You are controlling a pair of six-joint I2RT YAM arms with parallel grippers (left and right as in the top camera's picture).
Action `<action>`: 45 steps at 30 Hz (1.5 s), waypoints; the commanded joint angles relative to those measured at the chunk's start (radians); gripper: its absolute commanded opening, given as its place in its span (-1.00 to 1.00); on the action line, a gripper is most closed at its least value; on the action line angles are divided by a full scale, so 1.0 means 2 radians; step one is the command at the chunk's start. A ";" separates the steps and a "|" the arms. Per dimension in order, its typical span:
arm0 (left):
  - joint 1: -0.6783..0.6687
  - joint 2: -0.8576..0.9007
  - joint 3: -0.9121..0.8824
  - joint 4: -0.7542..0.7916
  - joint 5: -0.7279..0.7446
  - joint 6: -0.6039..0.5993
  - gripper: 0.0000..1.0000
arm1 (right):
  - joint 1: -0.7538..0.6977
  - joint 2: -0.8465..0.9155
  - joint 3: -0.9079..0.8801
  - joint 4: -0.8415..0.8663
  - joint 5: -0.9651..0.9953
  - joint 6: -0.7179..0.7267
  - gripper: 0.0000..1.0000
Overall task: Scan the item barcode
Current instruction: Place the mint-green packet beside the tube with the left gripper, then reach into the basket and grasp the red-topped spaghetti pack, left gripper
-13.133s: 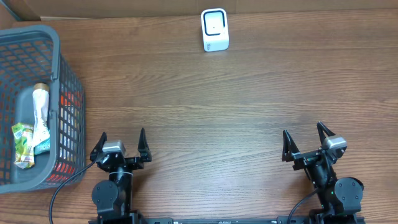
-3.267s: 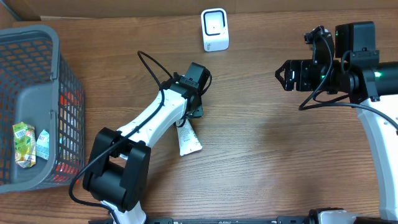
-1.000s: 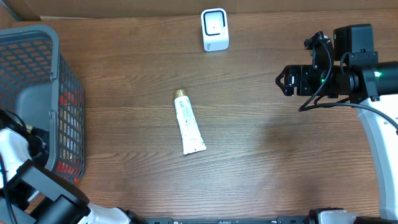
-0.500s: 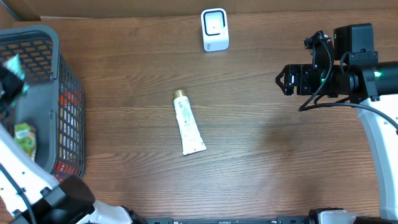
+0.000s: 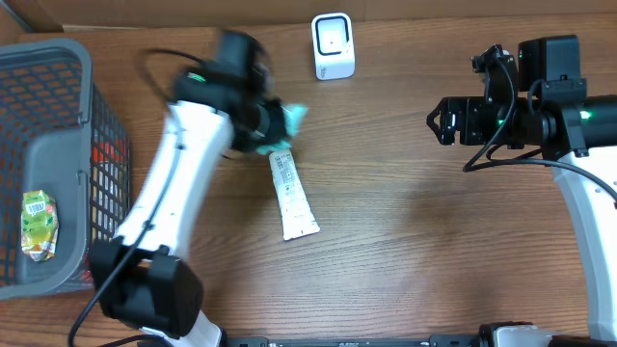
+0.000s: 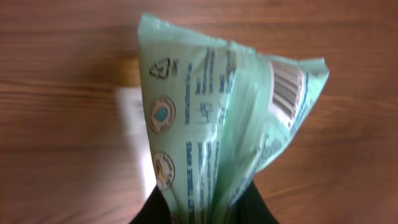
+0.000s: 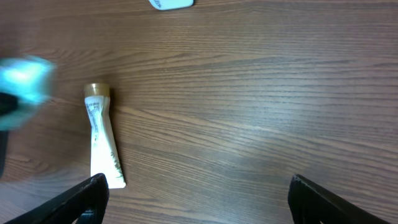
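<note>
Toward the far edge of the table, a little left of centre, the left claw (image 5: 268, 123) is clenched on a pale green pouch (image 5: 292, 118). The pouch is off the wood and, seen from overhead, sits just over the capped end of a tube (image 5: 292, 193) lying flat near the table's middle. The arm and pouch are blurred in that view, so their height above the tube cannot be told.

From the wrist view the pouch stands straight out from the fingers, pinched at its near end, its long axis running on from the claw. A barcode (image 6: 285, 86) shows on the outer corner to the right, on a panel creased and angled aside.

The white scanner (image 5: 333, 45) stands at the far edge, beyond the pouch and slightly to its right, near but apart. The pouch probably has to go down onto the table next, just right of the tube.

The left arm is far the nearer. The right claw (image 5: 434, 123) hangs spread and empty toward the right edge, well apart from pouch and scanner.

A basket (image 5: 87, 116) sits at the left edge.
</note>
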 commanded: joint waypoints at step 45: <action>0.517 -0.056 0.191 -0.183 -0.112 0.105 0.94 | 0.002 -0.001 0.011 -0.004 0.000 0.000 0.87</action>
